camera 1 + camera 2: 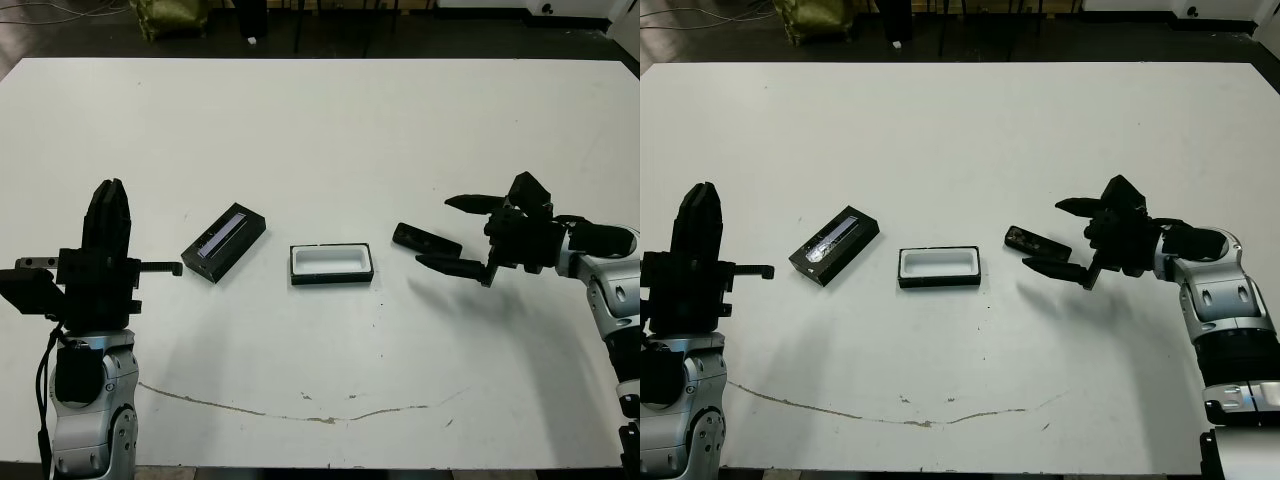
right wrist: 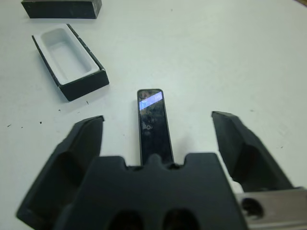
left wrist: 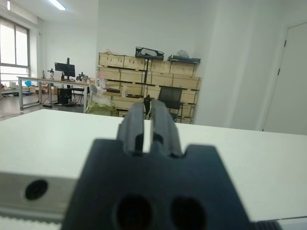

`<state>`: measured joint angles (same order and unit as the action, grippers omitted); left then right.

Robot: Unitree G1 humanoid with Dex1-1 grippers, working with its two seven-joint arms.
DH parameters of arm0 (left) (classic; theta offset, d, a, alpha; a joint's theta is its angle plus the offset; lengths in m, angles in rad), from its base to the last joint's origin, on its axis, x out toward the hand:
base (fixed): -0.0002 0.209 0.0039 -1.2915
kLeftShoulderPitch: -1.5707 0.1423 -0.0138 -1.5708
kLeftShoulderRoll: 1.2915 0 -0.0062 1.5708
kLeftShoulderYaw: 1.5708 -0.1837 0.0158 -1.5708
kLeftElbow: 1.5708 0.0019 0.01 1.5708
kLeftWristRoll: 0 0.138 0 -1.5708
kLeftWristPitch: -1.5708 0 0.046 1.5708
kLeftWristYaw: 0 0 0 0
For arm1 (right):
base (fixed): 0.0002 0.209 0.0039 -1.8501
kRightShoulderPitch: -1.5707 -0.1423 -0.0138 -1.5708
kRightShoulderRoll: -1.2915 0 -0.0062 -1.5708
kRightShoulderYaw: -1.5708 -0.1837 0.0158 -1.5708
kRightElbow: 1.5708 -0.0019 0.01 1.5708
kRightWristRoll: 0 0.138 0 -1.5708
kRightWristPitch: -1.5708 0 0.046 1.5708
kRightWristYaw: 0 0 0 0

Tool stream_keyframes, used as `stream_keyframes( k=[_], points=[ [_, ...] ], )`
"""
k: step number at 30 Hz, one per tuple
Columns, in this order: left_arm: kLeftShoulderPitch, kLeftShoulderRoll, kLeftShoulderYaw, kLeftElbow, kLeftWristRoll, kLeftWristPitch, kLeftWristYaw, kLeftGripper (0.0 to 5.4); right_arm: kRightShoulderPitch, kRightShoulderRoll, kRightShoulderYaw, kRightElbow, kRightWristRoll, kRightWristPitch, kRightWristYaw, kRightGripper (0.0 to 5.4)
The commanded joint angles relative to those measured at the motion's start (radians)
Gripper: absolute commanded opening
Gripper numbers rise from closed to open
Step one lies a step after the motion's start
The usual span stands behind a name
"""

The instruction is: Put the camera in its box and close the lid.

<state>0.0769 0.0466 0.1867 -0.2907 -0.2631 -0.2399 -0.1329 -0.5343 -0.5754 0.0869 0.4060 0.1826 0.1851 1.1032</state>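
Nothing packed yet. Camera lying on table between my spread right gripper fingers, ungrasped. Box sitting empty; lid beside it. Left gripper pinched together, idling.

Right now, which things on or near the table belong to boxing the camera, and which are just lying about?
Job:
slim black oblong camera, between the open right gripper fingers
shallow white-lined black box
black lid with silvery stripe

Lying about:
olive-green bag beyond the white table
left gripper, shut and idle
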Motion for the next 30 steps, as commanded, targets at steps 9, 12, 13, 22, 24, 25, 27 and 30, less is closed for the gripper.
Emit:
stream_keyframes(
  k=[9,12,13,22,24,25,27,30],
  points=[
    [0.014,0.004,0.001,0.010,-0.002,0.015,0.001,0.00,0.020,0.021,-0.010,0.105,-0.005,-0.072,-0.003,4.07],
    [0.013,0.004,0.001,0.013,-0.003,0.007,-0.004,0.00,0.018,0.023,-0.016,0.142,-0.002,-0.096,0.006,3.88],
    [0.013,0.004,0.001,0.015,-0.005,0.006,-0.006,0.00,0.016,0.025,-0.018,0.157,-0.001,-0.099,0.010,3.72],
    [0.009,0.006,0.005,0.021,-0.002,0.005,-0.008,0.00,0.040,0.033,0.004,0.159,-0.023,-0.080,-0.009,2.16],
    [0.011,0.004,0.005,0.014,-0.001,0.014,-0.004,0.00,0.038,0.035,0.014,0.168,-0.030,-0.076,-0.005,2.12],
    [0.011,0.004,0.005,0.014,0.004,0.012,-0.001,0.00,0.038,0.035,0.020,0.165,-0.038,-0.077,-0.009,1.97],
    [0.012,0.004,0.005,0.014,0.007,0.008,-0.001,0.00,0.044,0.031,0.032,0.145,-0.057,-0.068,-0.026,1.75],
    [0.010,0.003,0.006,0.017,-0.010,0.009,-0.008,0.00,0.053,0.037,0.034,0.134,-0.049,-0.016,-0.036,1.08]
  ],
)
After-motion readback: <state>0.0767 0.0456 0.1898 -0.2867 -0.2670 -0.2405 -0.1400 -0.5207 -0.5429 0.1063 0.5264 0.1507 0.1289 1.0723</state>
